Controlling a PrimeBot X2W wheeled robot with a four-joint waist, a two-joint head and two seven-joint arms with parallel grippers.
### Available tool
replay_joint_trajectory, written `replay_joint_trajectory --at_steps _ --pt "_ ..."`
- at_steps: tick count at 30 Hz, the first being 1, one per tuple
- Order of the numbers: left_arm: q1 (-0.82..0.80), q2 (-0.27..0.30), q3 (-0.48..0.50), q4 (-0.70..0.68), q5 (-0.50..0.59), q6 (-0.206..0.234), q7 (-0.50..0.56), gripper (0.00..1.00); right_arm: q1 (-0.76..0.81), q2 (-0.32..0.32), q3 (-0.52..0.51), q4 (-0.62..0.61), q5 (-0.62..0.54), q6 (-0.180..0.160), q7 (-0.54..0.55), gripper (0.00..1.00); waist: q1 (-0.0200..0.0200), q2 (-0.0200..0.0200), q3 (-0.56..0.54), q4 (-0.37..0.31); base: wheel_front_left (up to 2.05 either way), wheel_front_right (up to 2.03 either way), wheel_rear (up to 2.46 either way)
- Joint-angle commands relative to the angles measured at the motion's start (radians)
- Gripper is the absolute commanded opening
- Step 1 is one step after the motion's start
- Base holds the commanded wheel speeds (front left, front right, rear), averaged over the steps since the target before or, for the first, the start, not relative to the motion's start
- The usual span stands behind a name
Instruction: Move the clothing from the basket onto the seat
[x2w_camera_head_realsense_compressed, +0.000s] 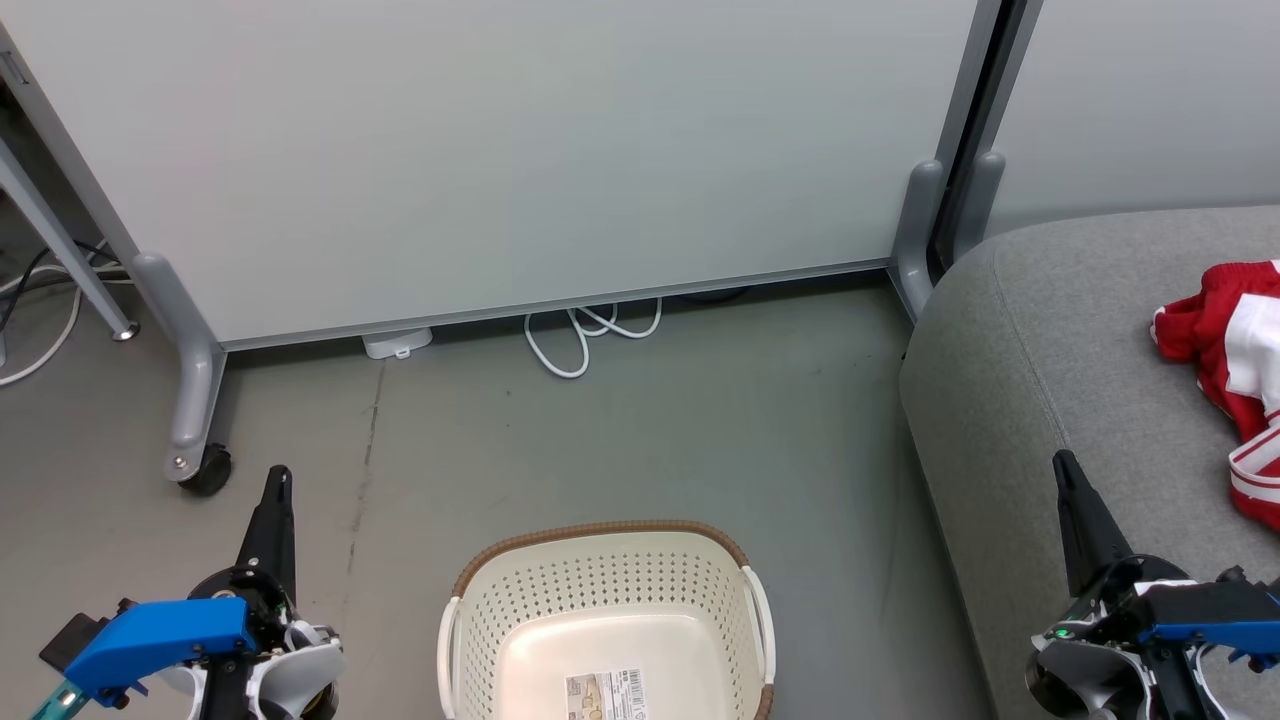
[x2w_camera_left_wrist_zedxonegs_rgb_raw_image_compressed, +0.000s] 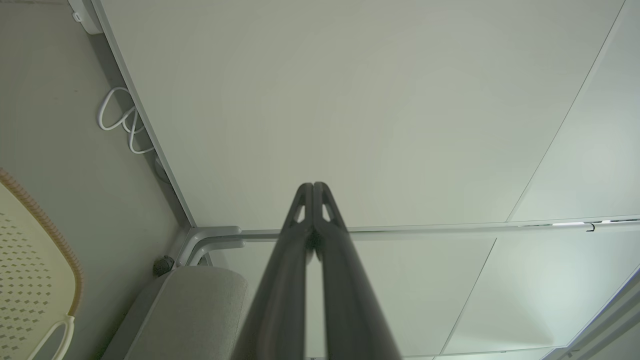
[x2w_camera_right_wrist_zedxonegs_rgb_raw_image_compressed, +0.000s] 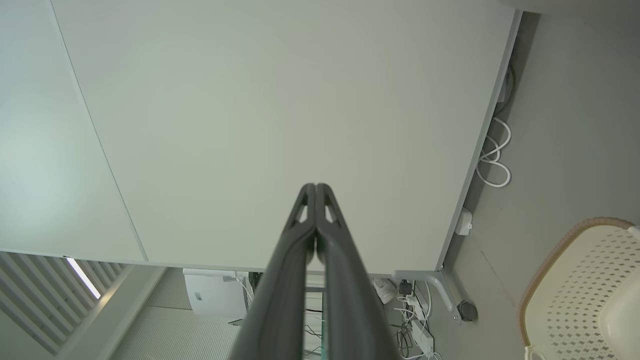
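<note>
A white partition panel (x2w_camera_head_realsense_compressed: 500, 150) stands across the far side. The grey seat (x2w_camera_head_realsense_compressed: 1040, 380) fills the right side. The basket (x2w_camera_head_realsense_compressed: 600, 528) sits on the floor at near centre, left of the seat, a printed label on its bottom. The clothing (x2w_camera_head_realsense_compressed: 1225, 370) lies bunched on the seat at the right edge. The left end effector (x2w_camera_head_realsense_compressed: 278, 478) and the right end effector (x2w_camera_head_realsense_compressed: 1063, 462) hang at the near corners, fingers pressed together, holding nothing. A white cable (x2w_camera_head_realsense_compressed: 575, 345) loops under the panel.
</note>
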Motion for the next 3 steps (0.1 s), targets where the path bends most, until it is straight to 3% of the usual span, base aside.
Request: replay_joint_trajectory --at_steps 1,3 --pt "-0.007 0.002 0.002 -0.004 -0.002 -0.002 0.004 0.0 0.012 0.0 -0.002 -0.003 0.003 0.0 0.004 0.0 0.0 0.0 0.0 0.0 0.0 0.0 0.0" --pt "-0.008 0.002 0.002 -0.004 -0.002 -0.002 0.004 0.0 0.012 0.0 -0.002 -0.003 0.003 0.0 0.004 0.0 0.0 0.0 0.0 0.0 0.0 0.0 0.0"
